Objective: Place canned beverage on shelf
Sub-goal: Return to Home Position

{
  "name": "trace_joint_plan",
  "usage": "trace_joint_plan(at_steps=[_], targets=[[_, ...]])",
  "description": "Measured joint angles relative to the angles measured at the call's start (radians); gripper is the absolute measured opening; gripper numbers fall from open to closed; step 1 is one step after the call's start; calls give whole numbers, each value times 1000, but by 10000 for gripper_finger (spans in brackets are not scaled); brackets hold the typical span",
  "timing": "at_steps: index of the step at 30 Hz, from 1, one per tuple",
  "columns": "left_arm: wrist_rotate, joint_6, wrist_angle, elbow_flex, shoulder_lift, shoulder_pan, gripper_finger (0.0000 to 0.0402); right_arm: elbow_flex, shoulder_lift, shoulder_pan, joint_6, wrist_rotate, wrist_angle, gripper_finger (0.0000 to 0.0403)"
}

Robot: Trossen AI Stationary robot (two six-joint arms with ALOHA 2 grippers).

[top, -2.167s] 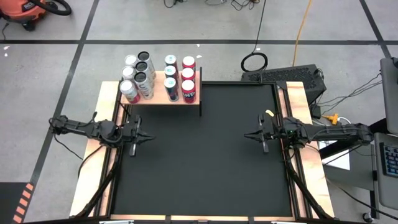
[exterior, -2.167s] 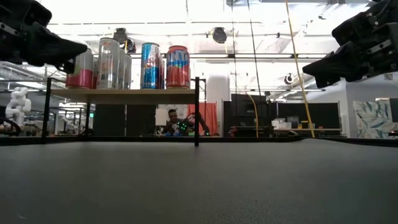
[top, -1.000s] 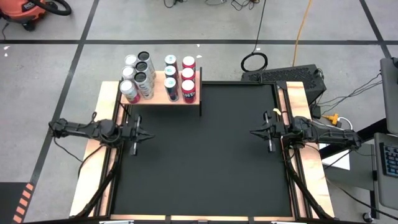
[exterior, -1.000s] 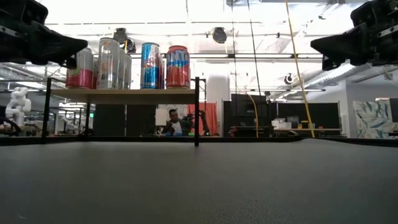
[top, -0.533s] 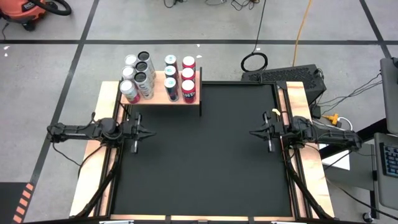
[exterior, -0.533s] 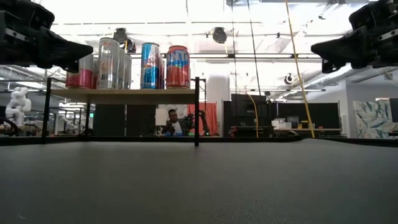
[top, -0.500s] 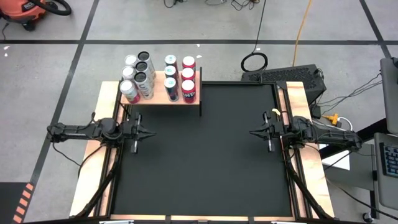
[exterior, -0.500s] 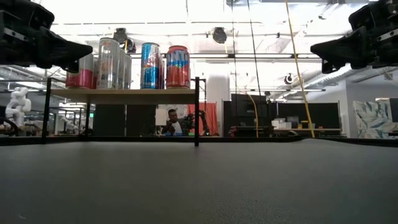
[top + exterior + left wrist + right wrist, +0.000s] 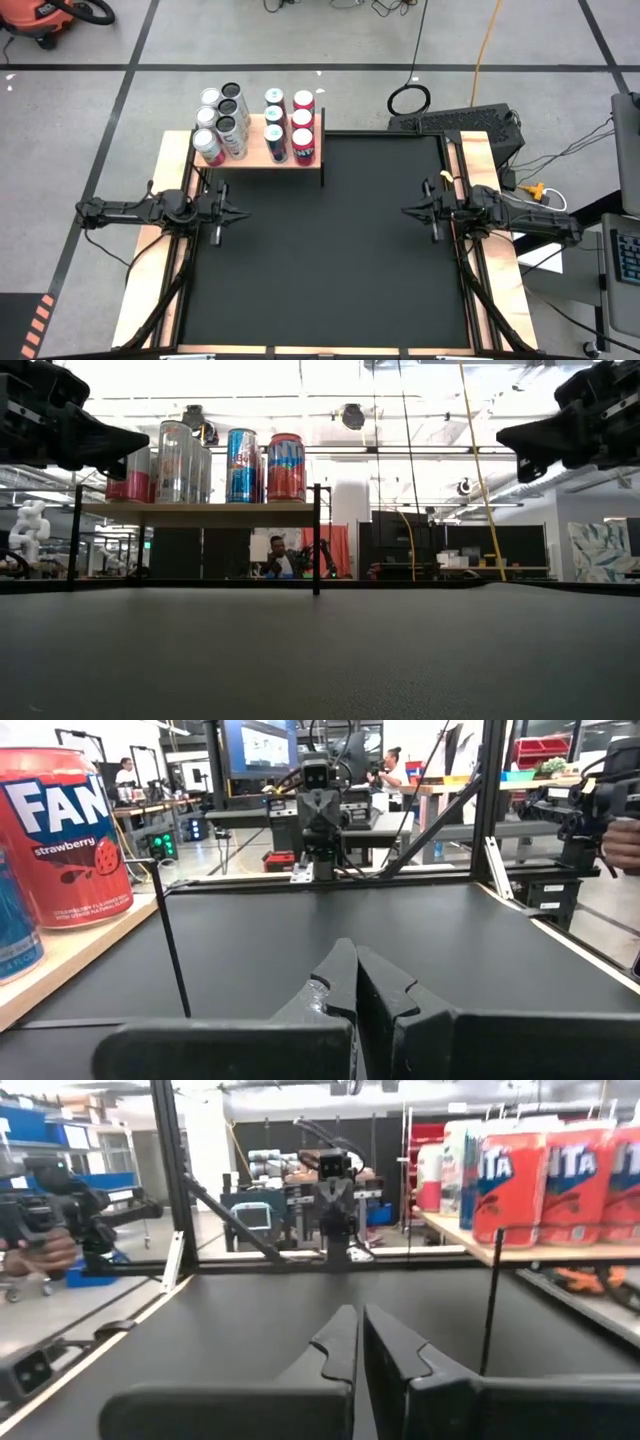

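The pale wooden shelf (image 9: 262,152) on thin black supports stands at the table's far left, with several cans (image 9: 303,140) upright on it; they also show in the low view (image 9: 286,467). My left gripper (image 9: 243,212) is shut and empty above the mat's left side, nearer than the shelf. My right gripper (image 9: 405,211) is shut and empty above the mat's right side. In the left wrist view a red strawberry can (image 9: 62,835) stands on the shelf board; my left gripper (image 9: 354,965) points at the opposite arm. My right gripper (image 9: 358,1325) points at the opposite arm.
The black mat (image 9: 325,250) covers the table between the arms. Wooden side rails (image 9: 492,290) and black frame posts run along both edges. A person (image 9: 277,557) sits in the room far beyond the table.
My left gripper has shifted slightly toward the table's right and far side, toward the shelf. My right arm has drawn back toward the table's right edge and risen a little. Both stay shut. The cans have not moved.
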Motion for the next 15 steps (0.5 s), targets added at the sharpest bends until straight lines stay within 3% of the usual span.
trace_joint_plan(at_steps=[15], targets=[[-5, -4, -1, -1, 1, 0, 0, 0, 0, 67, 21, 56, -35, 0]])
